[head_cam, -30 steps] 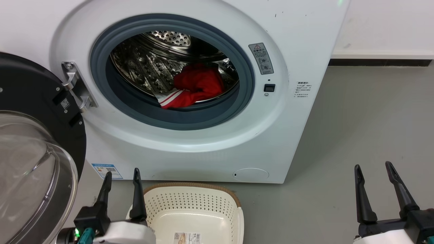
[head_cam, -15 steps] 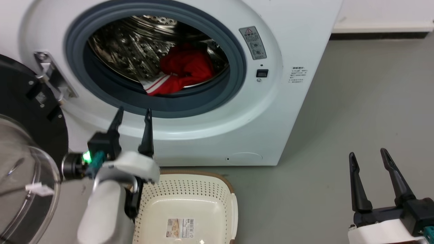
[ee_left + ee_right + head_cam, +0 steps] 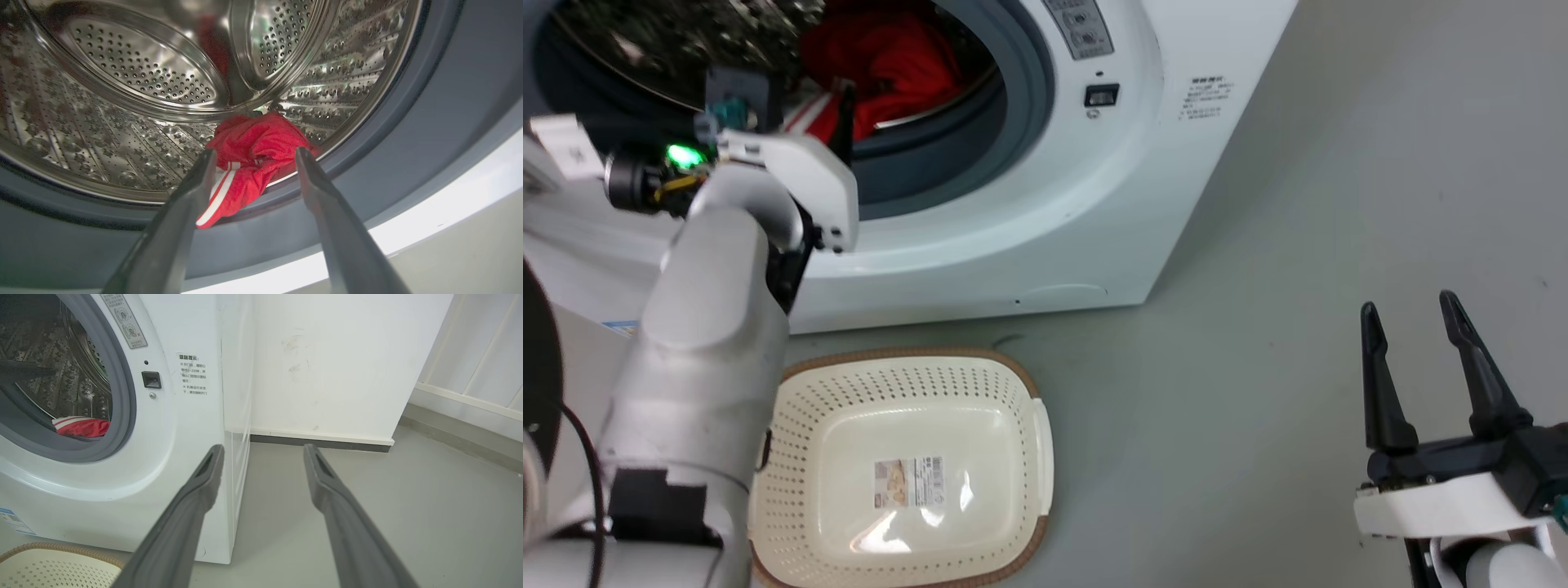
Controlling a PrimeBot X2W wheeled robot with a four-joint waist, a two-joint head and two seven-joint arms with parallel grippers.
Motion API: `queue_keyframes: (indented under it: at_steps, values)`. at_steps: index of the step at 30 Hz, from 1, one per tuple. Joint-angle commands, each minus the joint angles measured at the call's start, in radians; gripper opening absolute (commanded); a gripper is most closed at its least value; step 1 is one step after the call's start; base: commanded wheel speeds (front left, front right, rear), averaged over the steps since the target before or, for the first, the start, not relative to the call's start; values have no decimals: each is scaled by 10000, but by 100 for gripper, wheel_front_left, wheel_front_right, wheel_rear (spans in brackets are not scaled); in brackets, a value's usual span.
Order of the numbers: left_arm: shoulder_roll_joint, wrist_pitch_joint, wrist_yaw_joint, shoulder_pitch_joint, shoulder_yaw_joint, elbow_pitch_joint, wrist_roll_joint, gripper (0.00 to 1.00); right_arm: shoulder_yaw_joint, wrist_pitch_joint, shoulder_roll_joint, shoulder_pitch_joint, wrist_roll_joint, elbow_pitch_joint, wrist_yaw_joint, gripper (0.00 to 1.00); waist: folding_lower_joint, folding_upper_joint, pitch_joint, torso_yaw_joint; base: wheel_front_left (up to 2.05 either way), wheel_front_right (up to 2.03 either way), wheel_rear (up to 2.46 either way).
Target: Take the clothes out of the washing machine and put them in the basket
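My left gripper [image 3: 255, 150] is spread apart at the washing machine [image 3: 1094, 204] porthole; clothes [image 3: 261, 134] dead center of wrist frame, prob just 1 piece. Gotta go deeper n pinch the bulk, not the striped edge.

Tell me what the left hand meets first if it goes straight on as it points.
Most likely the red clothes, framed between the left hand's open fingers, at the drum's front. Depth is unclear; the grey seal below may come first.
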Motion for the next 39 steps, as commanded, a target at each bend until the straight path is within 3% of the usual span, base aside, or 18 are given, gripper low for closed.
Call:
queue_keyframes:
  at_steps: [1, 6, 20, 27, 35, 36, 37, 39]
  values:
    - [230, 535, -87, -697, -230, 487, -38, 100, 70, -21, 16, -331, 97, -37, -7, 100, -2, 0, 707, -427, 0, 0, 0]
    - [431, 1568, -118, -1812, -971, 1236, -300, 100, 124, -21, 14, -687, 298, -28, -7, 100, -2, 0, 1223, -681, 0, 0, 0]
    - [2317, 5381, -118, -4373, -3380, 1748, -2528, 100, 473, -21, 16, -1547, 1033, -58, -7, 100, -2, 0, 2869, -1392, 0, 0, 0]
    - [2883, 6406, -119, -4821, -4131, 1430, -3247, 100, 535, -21, 16, -1838, 1213, -98, -7, 100, -2, 0, 3445, -1525, 0, 0, 0]
    - [3100, 7178, -131, -4784, -4846, 1100, -3942, 100, 510, -21, 16, -2064, 1322, -43, -7, 100, -2, 0, 3737, -1572, 0, 0, 0]
    - [3119, 7290, -132, -4745, -4940, 1077, -3984, 84, 505, -21, 16, -2061, 1335, -29, -7, 100, -2, 0, 3735, -1584, 0, 0, 0]
    - [3134, 7358, -132, -4717, -5011, 1037, -4062, 0, 500, -21, 16, -2075, 1347, -20, -7, 100, -2, 0, 3735, -1596, 0, 0, 0]
    - [3189, 7410, -132, -4688, -5111, 940, -4174, 0, 487, -21, 16, -2096, 1374, -12, -7, 100, -2, 0, 3728, -1620, 0, 0, 0]
